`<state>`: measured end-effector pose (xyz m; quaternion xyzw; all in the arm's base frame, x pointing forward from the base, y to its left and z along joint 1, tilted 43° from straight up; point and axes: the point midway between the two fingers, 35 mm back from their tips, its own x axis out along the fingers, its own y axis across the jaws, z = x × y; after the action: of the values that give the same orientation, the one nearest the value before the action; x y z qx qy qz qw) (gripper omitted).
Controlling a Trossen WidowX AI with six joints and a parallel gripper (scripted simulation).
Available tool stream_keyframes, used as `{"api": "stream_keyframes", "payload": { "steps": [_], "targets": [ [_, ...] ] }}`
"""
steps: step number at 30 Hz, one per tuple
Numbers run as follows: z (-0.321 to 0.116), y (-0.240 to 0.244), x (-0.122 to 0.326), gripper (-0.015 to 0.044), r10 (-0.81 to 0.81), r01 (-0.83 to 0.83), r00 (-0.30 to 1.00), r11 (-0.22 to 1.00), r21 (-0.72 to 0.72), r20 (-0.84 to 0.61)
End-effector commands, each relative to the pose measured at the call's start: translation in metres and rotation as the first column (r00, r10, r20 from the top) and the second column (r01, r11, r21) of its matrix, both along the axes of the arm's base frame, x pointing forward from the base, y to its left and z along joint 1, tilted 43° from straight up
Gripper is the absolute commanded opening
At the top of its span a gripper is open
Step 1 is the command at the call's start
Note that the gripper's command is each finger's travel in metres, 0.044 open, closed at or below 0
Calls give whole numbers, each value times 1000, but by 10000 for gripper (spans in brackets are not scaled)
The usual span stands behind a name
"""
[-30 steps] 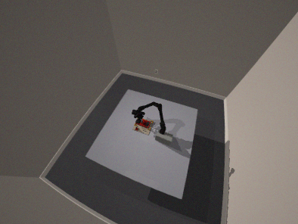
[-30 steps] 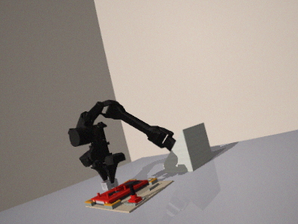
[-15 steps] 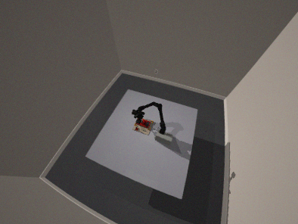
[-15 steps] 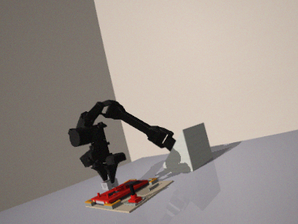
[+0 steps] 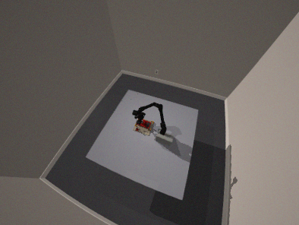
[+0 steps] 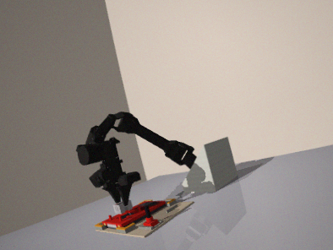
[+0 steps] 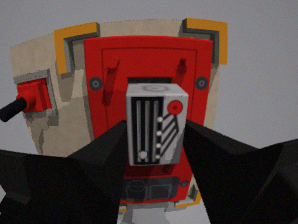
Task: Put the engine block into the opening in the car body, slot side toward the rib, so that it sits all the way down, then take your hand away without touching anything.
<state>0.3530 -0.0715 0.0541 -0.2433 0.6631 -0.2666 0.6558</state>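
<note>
The engine block, light grey with dark slots and a red disc on its face, is between the fingers. My gripper is shut on it from both sides. In the wrist view the block appears over the red car body and covers part of the dark opening. In the exterior view the block's lower part is hidden behind the body's far edge. I cannot tell its height over the opening, or where the rib is.
The car body lies on a tan board with orange corner brackets. A red block with a black lever stands beside the body. A grey box stands by the arm's base.
</note>
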Motion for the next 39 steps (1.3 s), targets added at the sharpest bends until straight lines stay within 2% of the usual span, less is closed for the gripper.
{"api": "stream_keyframes", "payload": {
  "steps": [1, 39],
  "targets": [
    [0, -1, 0, 158, -3, 3, 1000, 1000, -4, 6],
    [-4, -5, 0, 158, 9, -9, 1000, 1000, -4, -5]
  ]
}}
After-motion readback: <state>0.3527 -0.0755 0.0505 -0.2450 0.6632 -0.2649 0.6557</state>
